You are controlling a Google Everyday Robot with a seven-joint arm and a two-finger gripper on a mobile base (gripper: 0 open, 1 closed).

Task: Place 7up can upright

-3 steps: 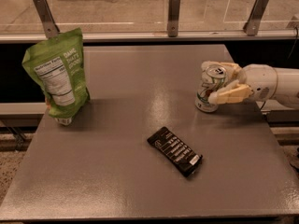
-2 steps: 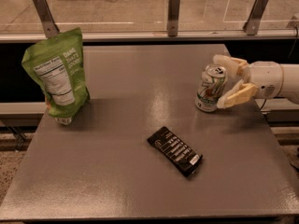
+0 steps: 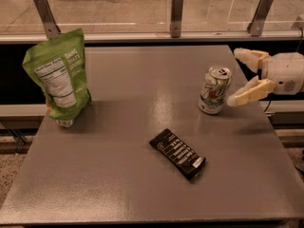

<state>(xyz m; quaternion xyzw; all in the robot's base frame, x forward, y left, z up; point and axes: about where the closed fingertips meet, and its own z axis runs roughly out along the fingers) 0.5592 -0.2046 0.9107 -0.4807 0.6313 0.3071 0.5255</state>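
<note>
Drawn back, the end effector [image 3: 234, 77] sits released beside the upright cylindrical aluminium 7up can [image 3: 214, 90].

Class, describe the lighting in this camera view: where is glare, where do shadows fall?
Camera view: pale sheen down the table middle; the 7up can glints on top; the green pouch casts a soft shadow; the open gripper, right of the can, is brightly lit.

Upright 7up can [image 3: 214, 90], gripper [image 3: 235, 77] just beside (jaws spread)
</note>
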